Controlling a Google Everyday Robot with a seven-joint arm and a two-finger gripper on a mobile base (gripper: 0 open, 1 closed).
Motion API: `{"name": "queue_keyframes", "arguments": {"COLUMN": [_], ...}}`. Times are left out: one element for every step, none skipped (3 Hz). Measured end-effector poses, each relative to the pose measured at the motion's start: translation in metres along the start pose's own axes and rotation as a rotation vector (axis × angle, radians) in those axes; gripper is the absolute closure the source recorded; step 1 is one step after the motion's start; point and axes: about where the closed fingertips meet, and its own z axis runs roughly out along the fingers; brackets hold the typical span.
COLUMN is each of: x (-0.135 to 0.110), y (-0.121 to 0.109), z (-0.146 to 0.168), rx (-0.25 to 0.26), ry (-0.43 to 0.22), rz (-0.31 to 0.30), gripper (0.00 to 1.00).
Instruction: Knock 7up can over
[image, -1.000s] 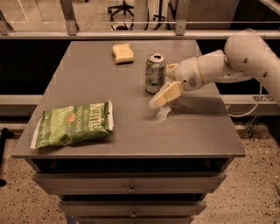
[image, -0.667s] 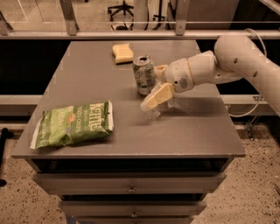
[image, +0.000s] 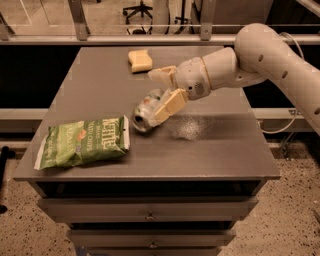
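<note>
The claw (image: 164, 91) of the cream-white robot arm (image: 260, 50) hangs low over the middle of the grey counter (image: 215, 150), reaching in from the right side. Its two fingers stand spread apart, so it is open and grips nothing. The lower finger (image: 169, 106) lies across the small silver-and-green aluminium 7up can (image: 144, 115) and seems to touch it.

In the camera view the change is clear. One second ago the 7up can stood upright beside the claw, more toward the back of the counter. Now it is tipped strongly, with its silver top pointing to the front left and its body almost lying on the counter, just beside the right end of the flat green chip bag (image: 82, 142). The claw has also travelled to the left and forward. I judge that the knocking over is done or nearly done. Whether the can already rests fully on its side I cannot tell, because the finger hides part of it.

Counted, there is one 7up can, one green chip bag at the front left, one pale yellow sponge block (image: 140, 60) at the back, and one claw. The bag and the sponge block have not moved
</note>
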Motion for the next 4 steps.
{"name": "queue_keyframes", "arguments": {"x": [-0.009,-0.005,0.011,0.028], "y": [0.009,0.009,0.002,-0.010], "z": [0.005,0.000,-0.022,-0.054], "rx": [-0.025,-0.016,0.041,0.108], "ry": [-0.004,0.010,0.034,0.066], "rz": [-0.016,-0.010,0.017,0.025], "gripper": [0.00,0.00,0.00,0.00]}}
